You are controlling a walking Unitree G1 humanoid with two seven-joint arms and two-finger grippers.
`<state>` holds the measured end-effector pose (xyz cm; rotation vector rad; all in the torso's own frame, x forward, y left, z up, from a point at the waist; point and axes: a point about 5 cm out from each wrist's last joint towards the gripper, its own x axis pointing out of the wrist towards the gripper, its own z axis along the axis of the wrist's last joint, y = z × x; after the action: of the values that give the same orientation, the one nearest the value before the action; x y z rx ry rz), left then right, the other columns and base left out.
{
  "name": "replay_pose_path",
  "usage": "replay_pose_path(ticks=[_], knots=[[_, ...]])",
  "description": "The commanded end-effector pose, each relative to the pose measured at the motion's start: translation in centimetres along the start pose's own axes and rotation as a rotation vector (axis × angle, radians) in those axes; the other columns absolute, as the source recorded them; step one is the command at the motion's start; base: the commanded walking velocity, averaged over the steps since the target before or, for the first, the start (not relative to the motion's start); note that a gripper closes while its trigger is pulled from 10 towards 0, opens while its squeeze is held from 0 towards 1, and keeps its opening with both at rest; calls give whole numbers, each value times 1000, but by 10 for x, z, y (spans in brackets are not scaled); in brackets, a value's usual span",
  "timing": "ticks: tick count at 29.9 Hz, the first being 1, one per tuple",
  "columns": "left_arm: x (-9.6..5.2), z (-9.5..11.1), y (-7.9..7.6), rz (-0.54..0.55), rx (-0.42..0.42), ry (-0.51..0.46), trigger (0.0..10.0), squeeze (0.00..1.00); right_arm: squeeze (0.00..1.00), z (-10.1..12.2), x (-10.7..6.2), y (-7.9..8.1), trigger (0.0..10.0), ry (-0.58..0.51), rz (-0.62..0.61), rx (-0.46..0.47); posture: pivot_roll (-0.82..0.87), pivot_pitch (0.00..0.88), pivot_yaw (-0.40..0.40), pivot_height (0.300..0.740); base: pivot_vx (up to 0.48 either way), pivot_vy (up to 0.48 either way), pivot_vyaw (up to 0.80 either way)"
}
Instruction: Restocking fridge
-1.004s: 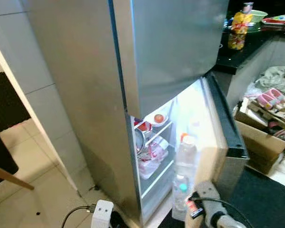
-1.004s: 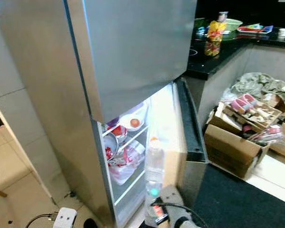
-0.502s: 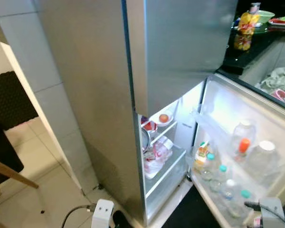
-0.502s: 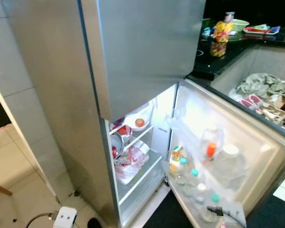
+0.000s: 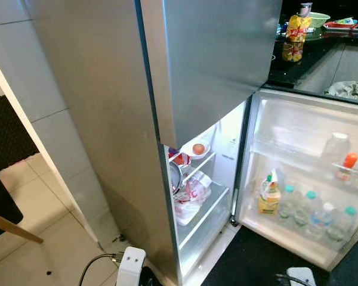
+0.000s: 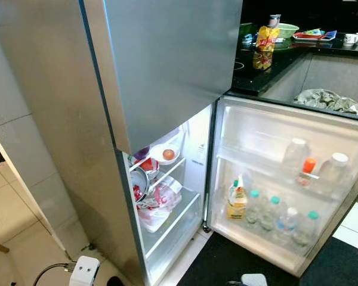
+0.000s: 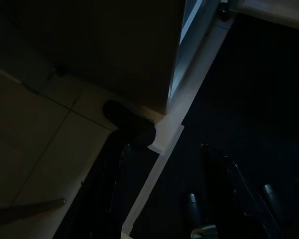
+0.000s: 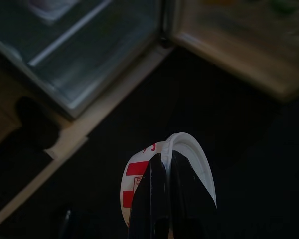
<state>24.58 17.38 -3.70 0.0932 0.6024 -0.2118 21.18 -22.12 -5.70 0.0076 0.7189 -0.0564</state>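
We're standing at the fridge (image 5: 107,119) with the lower door (image 6: 346,140) swung wide open, right half of the frame. Door rack is holding a row of bottles (image 6: 280,220) plus a yellow carton (image 6: 237,202); the upper rack is carrying an orange-capped bottle (image 6: 308,170). Shelves inside, centre frame, are holding a bowl with an egg (image 6: 168,154), a metal pot (image 6: 140,182) and a plastic bag (image 6: 161,205).

Right gripper (image 8: 162,191) is hanging low over the dark floor mat (image 6: 238,262), jaws pressed together on the rim of a white cup (image 8: 182,167) with a red label. That's the item we're stocking; it's sitting lower centre in the right wrist view, well short of the fridge.

Handling call: we're judging the cup as light, thin-walled plastic, so it's probably flexing under the pinch and could slip or tip, since a rim pinch is giving little support. We're guessing a grip lower on the wall would be steadier, but can't tell if it's sealed or full.

Left gripper (image 7: 162,194) is hanging idle near the fridge base, jaws apart, holding nothing.
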Motion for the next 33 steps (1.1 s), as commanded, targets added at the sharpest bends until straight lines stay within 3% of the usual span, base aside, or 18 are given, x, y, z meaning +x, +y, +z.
replay_pose_path(ticks=[1, 10, 23, 26, 33], knots=[[-1, -6, -3, -6, 11, 20, 10000, 0, 0, 1, 1, 7, 10000, 0, 38, 6, -71, 77, 54, 740, 0, 0, 0], [-1, -9, -7, 10, 17, 30, 10000, 0, 0, 0, 4, 24, 10000, 30, 120, -41, -73, 80, 44, 740, 0, 0, 0], [2, -5, -10, 6, 11, 28, 10000, 0, 0, 1, 4, 27, 10000, 42, 161, -87, -74, 85, 43, 740, 0, 0, 158], [4, -3, -12, -5, 30, 34, 10000, 0, 0, -3, 3, 23, 10000, 48, 128, -32, -74, 86, 43, 740, 0, 0, 267], [6, 1, -15, -1, 36, 28, 10000, 0, 0, -5, 2, 21, 10000, 52, 123, -39, -73, 88, 47, 740, 0, 0, 0]])
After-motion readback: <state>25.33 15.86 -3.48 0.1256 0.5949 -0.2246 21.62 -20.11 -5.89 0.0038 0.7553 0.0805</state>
